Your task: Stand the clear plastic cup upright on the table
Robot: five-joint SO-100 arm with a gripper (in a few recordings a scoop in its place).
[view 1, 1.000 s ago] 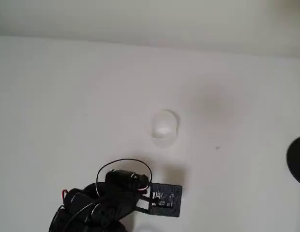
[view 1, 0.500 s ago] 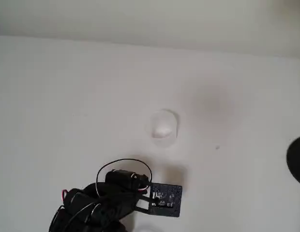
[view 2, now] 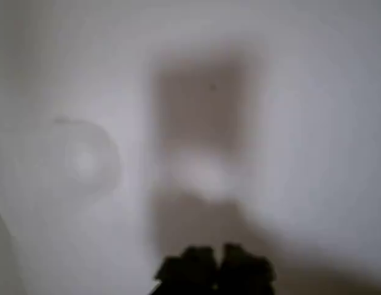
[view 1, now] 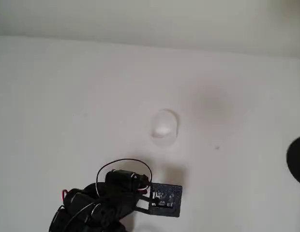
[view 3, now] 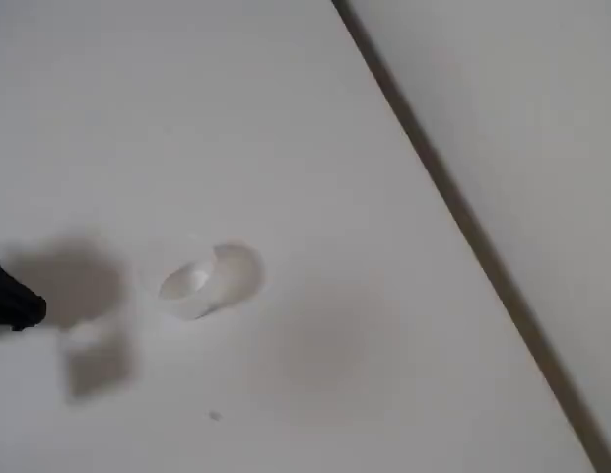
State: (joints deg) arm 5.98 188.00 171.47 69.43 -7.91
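Transparent plastic makes the clear plastic cup hard to read: a faint outline near mid-table, lying on its side in the fixed view, whitish base towards the arm. The gripper sits well short of it, near the lower edge of the overhead view; its two dark fingertips show together in the blurred wrist view, apparently closed and holding nothing. The cup lies left of the gripper's line in that view.

Risks, as judged:
- light cup rolls or skids if nudged by one finger;
- poor contrast leads to a misjudged approach;
- thin wall may squeeze out of a firm grip.
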